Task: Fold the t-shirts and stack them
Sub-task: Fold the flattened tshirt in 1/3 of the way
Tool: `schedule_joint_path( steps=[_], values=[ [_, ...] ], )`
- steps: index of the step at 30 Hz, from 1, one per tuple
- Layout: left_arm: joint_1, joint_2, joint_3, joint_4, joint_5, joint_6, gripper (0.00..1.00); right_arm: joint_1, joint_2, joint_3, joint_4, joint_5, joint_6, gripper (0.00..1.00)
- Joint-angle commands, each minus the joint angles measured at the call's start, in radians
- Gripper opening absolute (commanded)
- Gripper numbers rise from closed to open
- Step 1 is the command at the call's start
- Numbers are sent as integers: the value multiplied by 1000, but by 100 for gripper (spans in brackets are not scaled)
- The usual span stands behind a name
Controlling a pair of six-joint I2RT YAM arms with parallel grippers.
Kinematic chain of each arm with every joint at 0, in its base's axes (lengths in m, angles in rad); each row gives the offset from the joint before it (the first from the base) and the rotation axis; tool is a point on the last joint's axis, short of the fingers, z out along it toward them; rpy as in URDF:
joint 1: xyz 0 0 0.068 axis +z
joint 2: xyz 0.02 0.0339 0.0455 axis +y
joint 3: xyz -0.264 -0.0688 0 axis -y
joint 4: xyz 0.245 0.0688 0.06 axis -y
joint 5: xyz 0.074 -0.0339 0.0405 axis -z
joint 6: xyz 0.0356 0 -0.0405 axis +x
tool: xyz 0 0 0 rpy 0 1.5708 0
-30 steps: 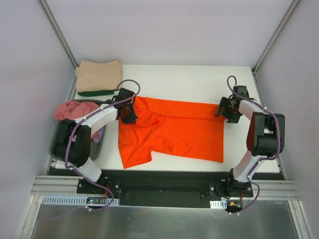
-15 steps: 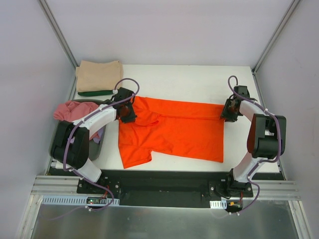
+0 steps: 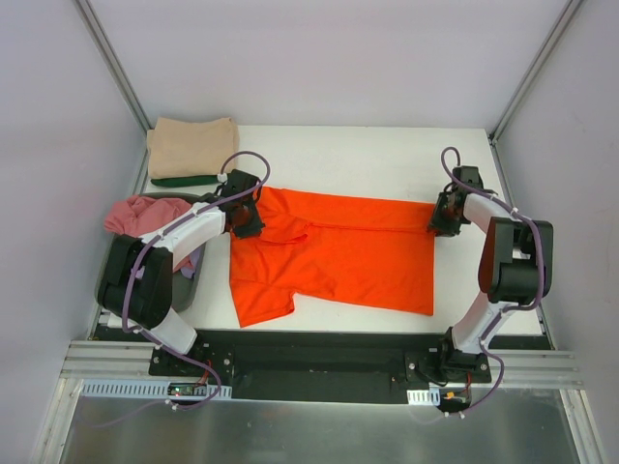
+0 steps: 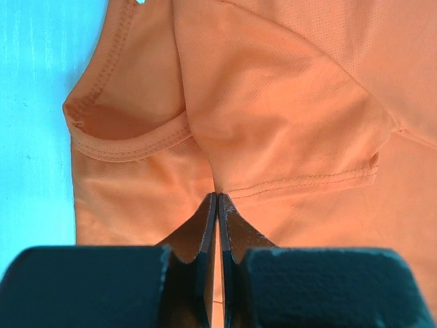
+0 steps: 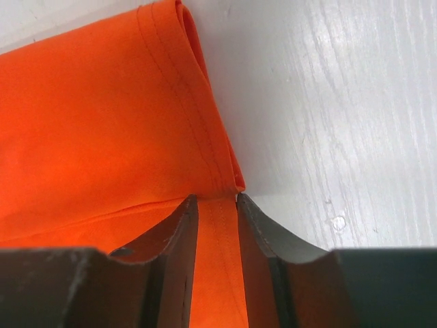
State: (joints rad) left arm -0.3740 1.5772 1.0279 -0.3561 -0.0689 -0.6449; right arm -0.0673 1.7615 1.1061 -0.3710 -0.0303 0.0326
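A bright orange t-shirt [image 3: 338, 256] lies spread on the white table [image 3: 387, 159], its far edge folded over. My left gripper [image 3: 250, 220] is at the shirt's far left end, by the sleeve and neck opening. In the left wrist view its jaws [image 4: 217, 197] are shut on a pinch of orange cloth [image 4: 273, 102]. My right gripper [image 3: 440, 220] is at the far right corner. In the right wrist view its fingers [image 5: 217, 198] stand part open around the folded hem [image 5: 217, 260]. A folded tan t-shirt [image 3: 191, 147] lies on a dark green one [image 3: 189, 180] at the far left.
A dark grey basket [image 3: 187, 288] stands on the table's left end with a pink shirt [image 3: 145, 213] heaped in it, under my left arm. Grey walls and metal frame posts close in the table on three sides.
My right gripper has shifted slightly onto the shirt's far right corner and its fingers are closing on the hem. The left gripper has stayed shut in place.
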Motion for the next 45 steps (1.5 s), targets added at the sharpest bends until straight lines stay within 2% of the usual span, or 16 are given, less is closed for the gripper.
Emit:
schedule_joint_path(
  steps=[1,5,20,25,28,30,38,45],
  values=[
    [-8,-42,21,5,-34,-18,0,-8,35,52,9,-13,-10,31],
    [-9,-46,21,6,-37,-15,0,-8,16,40,32,0,-10,27],
    [-6,-66,18,6,-37,-4,0,-12,62,98,29,-16,-25,27],
    [-6,-65,21,5,-39,-7,0,-12,40,81,40,9,-25,11],
    [-6,-68,24,6,-43,-4,0,-12,10,67,32,21,-25,8],
    [-6,-68,32,6,-48,2,0,-12,-11,61,12,24,-25,0],
    [29,-86,69,5,-52,22,0,-11,-65,58,-89,72,-16,0],
    [49,-117,78,5,-49,47,0,-11,-100,38,-154,41,-4,0]
  ],
)
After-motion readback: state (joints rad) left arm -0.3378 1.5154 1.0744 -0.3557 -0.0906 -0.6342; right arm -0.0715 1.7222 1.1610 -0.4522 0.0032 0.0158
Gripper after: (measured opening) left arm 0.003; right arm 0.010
